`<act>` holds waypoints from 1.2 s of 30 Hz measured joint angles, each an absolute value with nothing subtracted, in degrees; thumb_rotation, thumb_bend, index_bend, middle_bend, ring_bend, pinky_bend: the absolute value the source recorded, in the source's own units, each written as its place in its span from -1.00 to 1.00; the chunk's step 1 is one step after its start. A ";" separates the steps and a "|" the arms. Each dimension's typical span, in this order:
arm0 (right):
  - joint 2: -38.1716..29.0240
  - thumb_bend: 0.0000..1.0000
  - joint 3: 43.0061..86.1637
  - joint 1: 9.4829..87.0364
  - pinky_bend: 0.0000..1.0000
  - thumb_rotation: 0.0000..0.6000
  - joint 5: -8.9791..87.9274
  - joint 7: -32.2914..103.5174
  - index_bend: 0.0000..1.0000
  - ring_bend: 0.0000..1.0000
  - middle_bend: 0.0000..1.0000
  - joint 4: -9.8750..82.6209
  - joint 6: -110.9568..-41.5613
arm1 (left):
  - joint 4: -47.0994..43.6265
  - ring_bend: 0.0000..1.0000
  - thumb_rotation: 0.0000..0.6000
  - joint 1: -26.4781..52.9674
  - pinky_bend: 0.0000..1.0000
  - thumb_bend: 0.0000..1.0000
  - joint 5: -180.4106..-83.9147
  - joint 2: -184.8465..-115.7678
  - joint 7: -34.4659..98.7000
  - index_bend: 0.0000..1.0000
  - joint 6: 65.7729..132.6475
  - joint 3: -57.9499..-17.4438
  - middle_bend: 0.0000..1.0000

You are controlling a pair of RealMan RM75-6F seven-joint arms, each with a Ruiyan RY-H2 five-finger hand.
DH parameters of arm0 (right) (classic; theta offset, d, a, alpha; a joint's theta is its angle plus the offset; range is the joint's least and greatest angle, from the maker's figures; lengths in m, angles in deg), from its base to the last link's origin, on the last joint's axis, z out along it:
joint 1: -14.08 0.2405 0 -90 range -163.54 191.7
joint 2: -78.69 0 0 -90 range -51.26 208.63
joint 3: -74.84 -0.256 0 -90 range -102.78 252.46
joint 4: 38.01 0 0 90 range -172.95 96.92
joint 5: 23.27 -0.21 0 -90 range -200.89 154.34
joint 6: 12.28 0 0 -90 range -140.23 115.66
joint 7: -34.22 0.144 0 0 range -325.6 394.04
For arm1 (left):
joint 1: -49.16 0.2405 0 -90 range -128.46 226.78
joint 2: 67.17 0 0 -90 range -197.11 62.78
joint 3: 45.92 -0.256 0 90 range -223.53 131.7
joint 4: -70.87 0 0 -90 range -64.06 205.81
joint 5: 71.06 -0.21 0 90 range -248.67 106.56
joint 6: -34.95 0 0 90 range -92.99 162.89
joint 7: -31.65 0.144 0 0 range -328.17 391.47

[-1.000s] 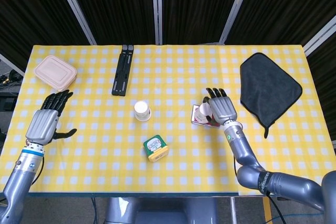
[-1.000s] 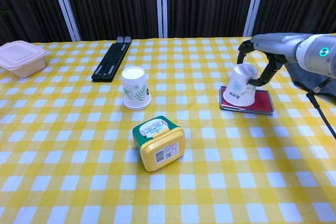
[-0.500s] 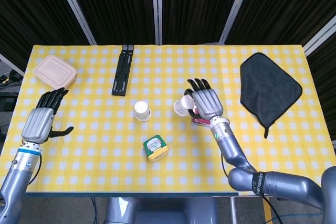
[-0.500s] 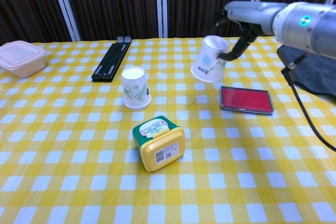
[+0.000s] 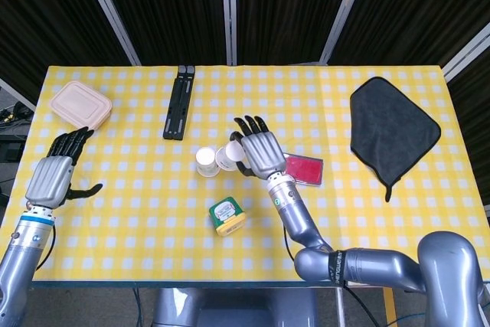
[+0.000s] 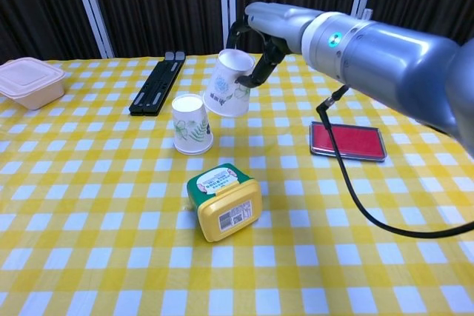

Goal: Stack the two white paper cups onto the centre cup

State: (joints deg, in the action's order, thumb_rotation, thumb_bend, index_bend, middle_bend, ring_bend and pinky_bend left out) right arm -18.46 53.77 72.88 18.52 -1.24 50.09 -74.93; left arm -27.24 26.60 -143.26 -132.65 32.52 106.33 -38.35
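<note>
Right hand (image 6: 255, 38), raised above the table (image 5: 138, 212), fingers (image 6: 265, 61) pinching a white paper cup (image 6: 229, 83) with a leaf print; the held cup is tilted, clear of the cloth, just at 2 o'clock of the centre cup (image 6: 191, 123) and not touching it so far as the chest view shows. Centre cup: white paper, leaf print, inverted, standing on the yellow checked cloth near the table's middle. Left hand (image 5: 52, 174): at 9 o'clock near the table's edge, fingers spread, holding nothing. Green and yellow tub (image 6: 222, 201): lying on its side at 6 o'clock of the centre cup, apart from it. Red flat case (image 6: 348, 140): at 3 o'clock of the centre cup, flat on the cloth. Black folded stand (image 5: 178, 102): at 11 o'clock, long axis running toward the far edge. Beige lidded box (image 5: 80, 103): far corner at 10 o'clock. Black cloth (image 5: 392, 128): spread at 2 o'clock, near the table's edge.
</note>
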 measured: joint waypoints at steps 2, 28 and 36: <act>-20.03 -0.37 54.10 73.45 -1.00 1.00 18.90 -1.25 -0.07 -1.00 -0.84 48.02 -74.97 | -27.06 -1.00 1.00 26.63 -1.00 -0.63 -143.18 -132.38 31.80 -0.96 106.02 -38.15 -1.00; -28.79 -0.37 51.92 76.86 -1.00 1.00 25.40 3.55 -0.05 -1.00 -0.82 36.72 -74.86 | -26.18 -1.00 1.00 26.55 -1.00 -0.63 -141.73 -131.60 29.65 -0.97 103.15 -37.07 -1.00; -30.48 -0.37 51.67 77.35 -1.00 1.00 25.47 3.44 -0.05 -1.00 -0.82 35.03 -73.99 | -26.08 -1.00 1.00 26.37 -1.00 -0.63 -141.36 -131.38 29.47 -0.97 101.86 -37.05 -1.00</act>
State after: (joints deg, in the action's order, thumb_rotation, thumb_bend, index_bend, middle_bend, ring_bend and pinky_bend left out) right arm -30.48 51.67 77.35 25.47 3.44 35.03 -73.99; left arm -26.08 26.37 -141.36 -131.38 29.47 101.86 -37.05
